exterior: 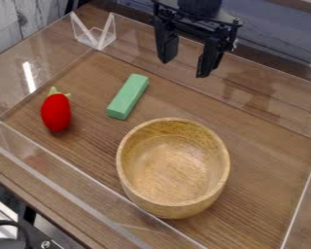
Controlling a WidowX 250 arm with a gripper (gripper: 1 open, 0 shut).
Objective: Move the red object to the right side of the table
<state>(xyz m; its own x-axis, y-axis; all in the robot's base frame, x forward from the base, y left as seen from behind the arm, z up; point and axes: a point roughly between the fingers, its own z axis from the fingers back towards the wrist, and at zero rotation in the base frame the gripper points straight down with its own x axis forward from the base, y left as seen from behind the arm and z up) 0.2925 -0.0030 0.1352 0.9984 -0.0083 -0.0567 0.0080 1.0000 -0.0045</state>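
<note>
Your gripper (197, 56) hangs over the far part of the table (268, 122), jaws parted, nothing between them. The red object (55, 113) lies on the wood near the left wall in this view, leafy end away from the camera, untouched. Beside it, to the right, lies the green block (128, 96); the bowl (173, 166) stands nearer the camera.

The step in hand is judged to be the approach. Travel high over the block, centre above the red object, and lower straight down. Close across its narrow width at the middle, since the rounded skin may roll or slip. Confirm the hold, then lift well above the bowl's rim before crossing right.
</note>
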